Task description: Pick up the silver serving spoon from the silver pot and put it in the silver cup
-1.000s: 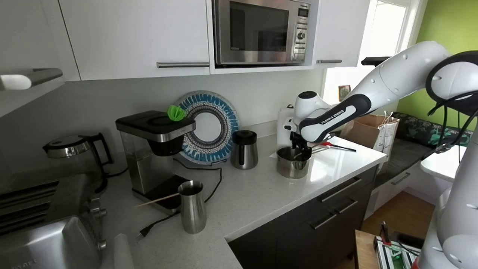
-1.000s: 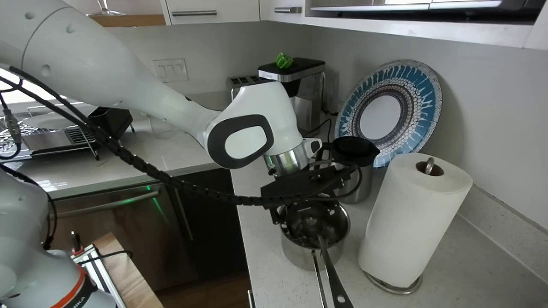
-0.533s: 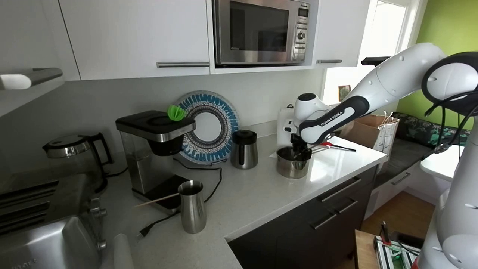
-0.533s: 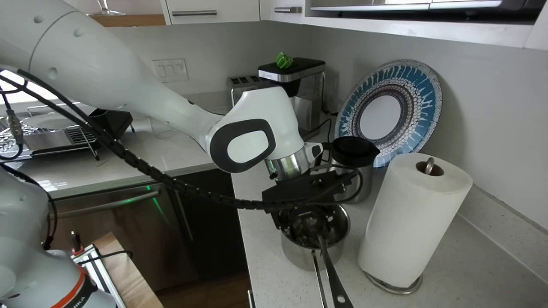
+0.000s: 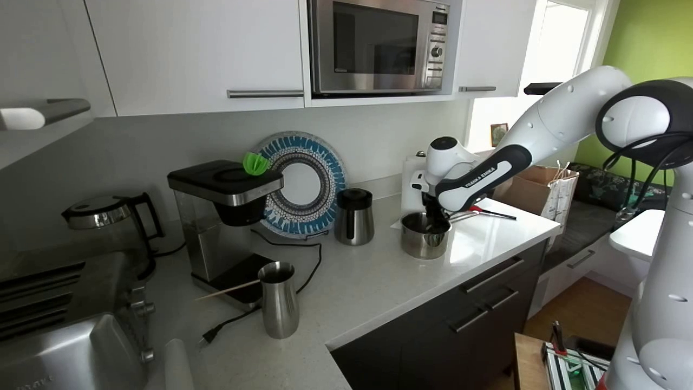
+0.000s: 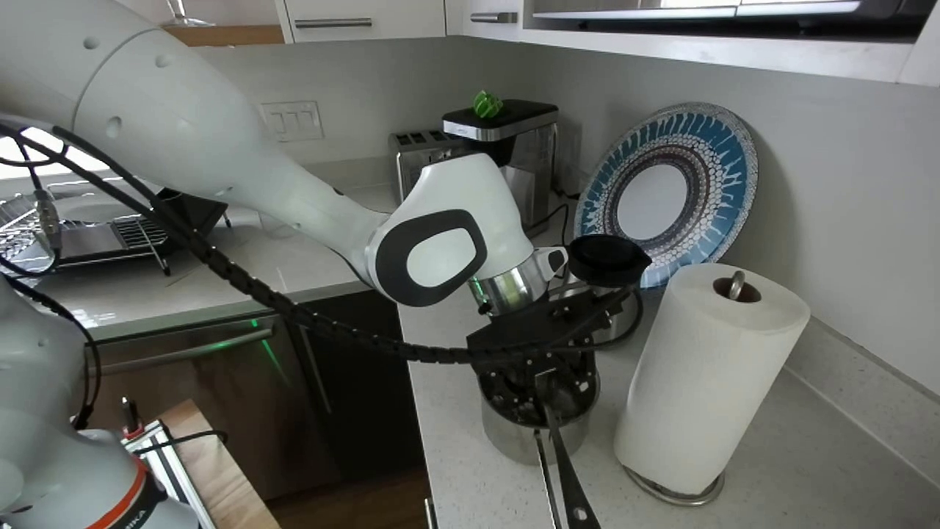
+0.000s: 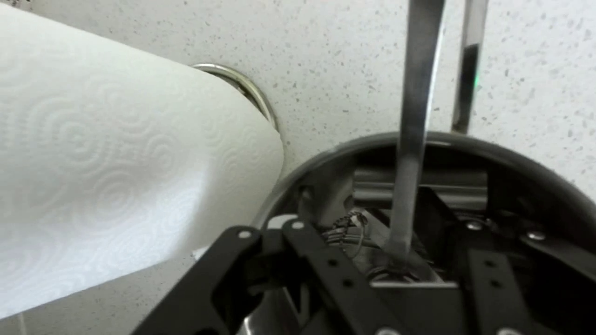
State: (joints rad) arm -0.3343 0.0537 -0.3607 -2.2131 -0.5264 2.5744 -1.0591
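The silver pot (image 5: 424,246) stands on the counter below my gripper (image 5: 435,223); its wall (image 6: 512,435) and rim (image 7: 342,149) show in the other views. The silver serving spoon (image 6: 567,474) leans in the pot, its long handle rising over the rim. In the wrist view the spoon handle (image 7: 412,116) runs down between my spread fingers (image 7: 321,260). My gripper (image 7: 377,228) is open, its tips inside the pot; I cannot tell whether they touch the spoon. The spoon's bowl is hidden. The silver cup (image 5: 280,306), a tall steel tumbler holding a wooden stick, stands in the foreground.
The pot's thin handle (image 6: 546,470) lies beside the spoon. A paper towel roll (image 6: 709,382) stands close to the pot. A steel carafe (image 5: 354,219), a leaning plate (image 5: 330,179), a coffee maker (image 5: 227,216) and a toaster (image 5: 70,319) are farther along the counter.
The arm has leaned forward and my gripper has moved lower into the pot and nearer the spoon. The spoon's handle end has shifted very slightly. The pot has not moved.
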